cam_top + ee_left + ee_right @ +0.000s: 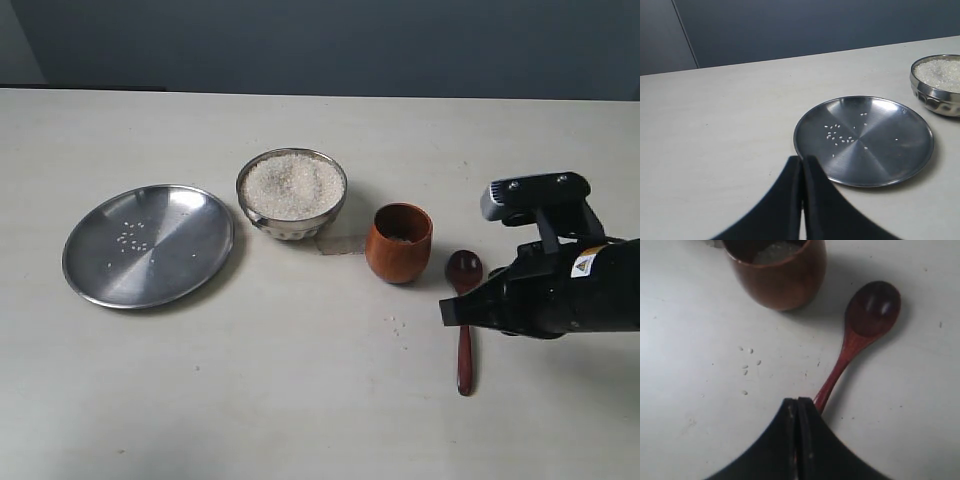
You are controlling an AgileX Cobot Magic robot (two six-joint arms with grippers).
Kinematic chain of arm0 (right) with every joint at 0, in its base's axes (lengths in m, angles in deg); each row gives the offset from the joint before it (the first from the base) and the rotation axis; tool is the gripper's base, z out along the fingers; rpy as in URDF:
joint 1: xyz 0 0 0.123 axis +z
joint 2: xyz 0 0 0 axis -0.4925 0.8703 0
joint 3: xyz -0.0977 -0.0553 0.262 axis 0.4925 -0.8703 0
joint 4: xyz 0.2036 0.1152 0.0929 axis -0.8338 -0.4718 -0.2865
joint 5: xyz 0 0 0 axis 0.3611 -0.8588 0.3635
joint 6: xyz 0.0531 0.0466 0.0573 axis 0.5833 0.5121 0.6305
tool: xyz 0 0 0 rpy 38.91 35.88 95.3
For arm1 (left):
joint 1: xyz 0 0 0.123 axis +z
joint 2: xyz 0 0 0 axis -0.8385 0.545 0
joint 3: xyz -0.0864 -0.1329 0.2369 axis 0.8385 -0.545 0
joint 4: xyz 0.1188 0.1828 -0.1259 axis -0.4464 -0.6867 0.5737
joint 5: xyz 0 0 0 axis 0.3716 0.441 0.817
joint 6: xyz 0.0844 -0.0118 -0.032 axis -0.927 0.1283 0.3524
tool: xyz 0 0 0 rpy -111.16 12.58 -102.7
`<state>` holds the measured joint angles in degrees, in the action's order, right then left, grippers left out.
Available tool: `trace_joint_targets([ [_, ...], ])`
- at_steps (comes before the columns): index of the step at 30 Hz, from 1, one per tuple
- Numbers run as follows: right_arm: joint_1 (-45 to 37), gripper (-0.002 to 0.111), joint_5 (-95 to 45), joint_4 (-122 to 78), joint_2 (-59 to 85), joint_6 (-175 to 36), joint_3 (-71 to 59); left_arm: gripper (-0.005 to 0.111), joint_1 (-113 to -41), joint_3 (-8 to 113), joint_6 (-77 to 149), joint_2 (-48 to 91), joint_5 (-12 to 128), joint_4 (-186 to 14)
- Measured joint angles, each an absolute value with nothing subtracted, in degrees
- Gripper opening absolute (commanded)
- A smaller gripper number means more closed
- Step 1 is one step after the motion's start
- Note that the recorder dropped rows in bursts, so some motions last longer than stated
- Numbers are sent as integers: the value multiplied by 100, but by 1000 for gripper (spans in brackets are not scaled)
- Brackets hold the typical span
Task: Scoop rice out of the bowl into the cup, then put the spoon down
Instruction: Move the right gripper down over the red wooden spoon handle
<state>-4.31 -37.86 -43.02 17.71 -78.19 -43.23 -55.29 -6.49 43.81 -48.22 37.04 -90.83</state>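
Where the right pincer (pixel 798 403) overlaps, spoon (pixel 872 307) handle hides.

steel bowl (pixel 290 228): 1 | wooden cup (pixel 398 252): 1 | wooden spoon (pixel 464 270): 1 | steel plate (pixel 175 262): 1

Shiny steel bowl (pixel 291 194) and plate (pixel 148 244) — glossy wooden cup (pixel 398 242), spoon (pixel 464 300)

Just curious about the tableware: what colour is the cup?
The cup is reddish-brown wood, seen best in the exterior view.
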Motion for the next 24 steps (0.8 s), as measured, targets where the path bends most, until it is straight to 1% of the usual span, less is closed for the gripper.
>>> trace_joint_targets([
  [6,-410,-1,-3575,-4524,2329,-7794,-4323,0,-5529,-649,4381,-4822,3704,-9083],
  [7,-411,1,-3560,-4537,2408,-7794,-4323,0,-5529,-649,4381,-4822,3704,-9083],
  [8,-411,6,-3560,-4537,2484,-7794,-4323,0,-5529,-649,4381,-4822,3704,-9083],
  [12,-411,30,-3548,-4606,2702,-7794,-4314,0,-5529,-649,4381,-4822,3704,-9083],
  [13,-411,33,-3536,-4638,2751,-7794,-4314,0,-5529,-649,4381,-4822,3704,-9083],
  [24,-388,34,-3711,-4777,2948,-7794,-4314,0,-5529,-649,4381,-4822,3704,-9083],
])
